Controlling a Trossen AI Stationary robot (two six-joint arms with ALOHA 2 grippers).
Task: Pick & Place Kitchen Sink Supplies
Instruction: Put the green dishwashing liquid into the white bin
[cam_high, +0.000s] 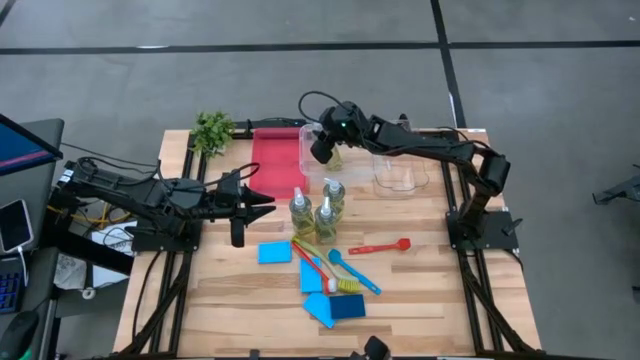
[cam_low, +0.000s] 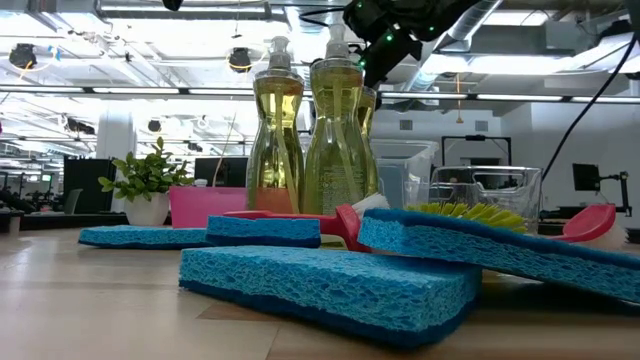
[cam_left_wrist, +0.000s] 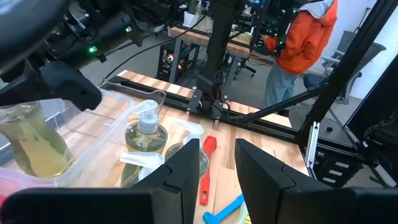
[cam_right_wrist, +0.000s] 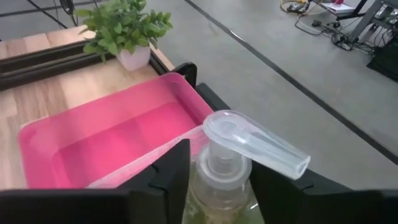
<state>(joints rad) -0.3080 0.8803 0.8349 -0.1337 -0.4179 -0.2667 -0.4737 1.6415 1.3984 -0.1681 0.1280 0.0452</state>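
Now the right gripper (cam_right_wrist: 217, 180) is out over the clear bin (cam_high: 318, 160) beside the red tray (cam_high: 277, 160), and its two dark fingers sit on either side of a clear bottle (cam_right_wrist: 224, 186) of yellow-green liquid, right at the neck under the pump head; whether they pinch it or merely flank it, I cannot tell. In the left wrist view that same bottle shows inside the bin's clear wall, under the right arm. The left gripper (cam_high: 262, 201) hovers low over the left half of the table, pointing toward the middle, fingers (cam_left_wrist: 186, 177) spread with nothing between them. Three more bottles (cam_high: 318, 212) stand clustered in the table's centre, just ahead of it. Nearer the front edge lie the sponges: one blue sponge (cam_high: 274, 252) on its own, others overlapping around a darker sponge (cam_high: 347, 307). Among them rest a red brush (cam_high: 312, 268), a blue brush (cam_high: 352, 270) and yellow bristles (cam_high: 349, 286); a red spoon-like brush (cam_high: 384, 246) lies apart to the right. A second clear bin (cam_high: 402, 172) sits by the right arm, the green plant (cam_high: 213, 130) at the far left corner. Beyond the table, a person in an orange jacket (cam_left_wrist: 303, 37) stands.
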